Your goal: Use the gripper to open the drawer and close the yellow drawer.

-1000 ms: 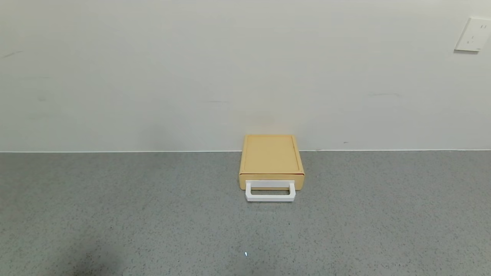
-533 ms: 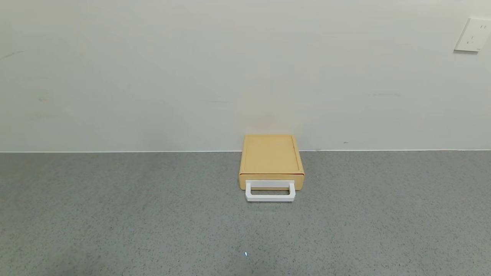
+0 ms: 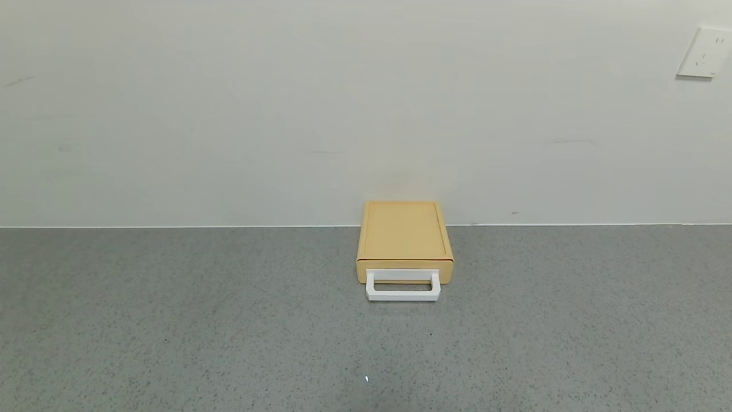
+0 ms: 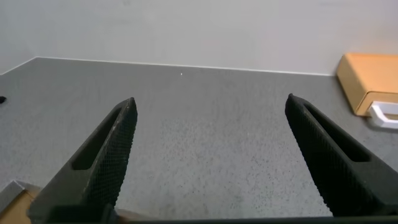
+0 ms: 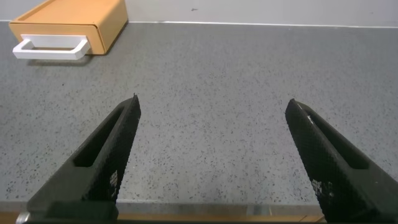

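Drawer (image 3: 405,243) shut, well apart from both tools (image 4: 211,118) (image 5: 214,115), spread wide, empty.

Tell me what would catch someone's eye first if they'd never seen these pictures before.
The yellow drawer stands out first: a small flat box shut on the grey countertop, its back against the pale wall, its white handle facing the robot. Next, each wrist view shows open black fingers well above bare counter: the left gripper and the right gripper, both well short of the drawer. A white wall outlet sits far to the upper right.
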`<state>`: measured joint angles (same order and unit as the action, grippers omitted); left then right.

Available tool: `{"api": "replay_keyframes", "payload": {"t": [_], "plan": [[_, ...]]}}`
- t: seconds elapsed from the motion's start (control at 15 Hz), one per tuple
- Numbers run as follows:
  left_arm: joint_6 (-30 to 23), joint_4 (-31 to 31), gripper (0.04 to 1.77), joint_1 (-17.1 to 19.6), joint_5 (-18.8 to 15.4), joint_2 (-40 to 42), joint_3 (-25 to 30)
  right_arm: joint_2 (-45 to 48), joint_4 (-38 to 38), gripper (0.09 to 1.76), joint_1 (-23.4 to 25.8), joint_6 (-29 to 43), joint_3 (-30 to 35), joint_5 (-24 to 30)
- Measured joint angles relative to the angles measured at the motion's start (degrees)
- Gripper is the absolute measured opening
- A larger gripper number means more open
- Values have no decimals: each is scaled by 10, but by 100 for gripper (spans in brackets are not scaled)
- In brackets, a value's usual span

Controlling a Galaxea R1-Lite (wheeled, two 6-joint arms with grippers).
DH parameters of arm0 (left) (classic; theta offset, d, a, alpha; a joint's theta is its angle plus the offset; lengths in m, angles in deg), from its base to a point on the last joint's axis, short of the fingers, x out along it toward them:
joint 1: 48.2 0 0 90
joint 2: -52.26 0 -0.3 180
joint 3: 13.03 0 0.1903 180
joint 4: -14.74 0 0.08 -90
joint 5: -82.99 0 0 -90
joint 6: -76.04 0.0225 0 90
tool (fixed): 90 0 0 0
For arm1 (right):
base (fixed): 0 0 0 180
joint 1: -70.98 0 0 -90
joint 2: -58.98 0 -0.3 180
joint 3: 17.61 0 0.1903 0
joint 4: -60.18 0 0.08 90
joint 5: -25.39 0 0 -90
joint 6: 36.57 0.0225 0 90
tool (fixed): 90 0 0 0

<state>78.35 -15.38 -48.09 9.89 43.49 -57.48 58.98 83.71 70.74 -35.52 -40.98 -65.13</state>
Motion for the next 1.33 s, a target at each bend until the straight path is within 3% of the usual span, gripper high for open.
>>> {"api": "replay_keyframes", "payload": {"t": [0.13,0.33,0.53,0.73,0.87,1.13,1.33], "plan": [[2,32,172,1,-11,26,52,0,0,171,0,0,0,0],[7,101,172,1,-64,54,131,0,0,171,0,0,0,0],[10,108,172,1,-88,77,181,0,0,171,0,0,0,0],[13,136,172,1,-136,86,203,0,0,171,0,0,0,0],[8,108,172,1,-162,87,209,0,0,171,0,0,0,0],[1,65,172,1,-176,88,211,0,0,171,0,0,0,0],[0,69,172,1,-175,88,211,0,0,171,0,0,0,0]]}}
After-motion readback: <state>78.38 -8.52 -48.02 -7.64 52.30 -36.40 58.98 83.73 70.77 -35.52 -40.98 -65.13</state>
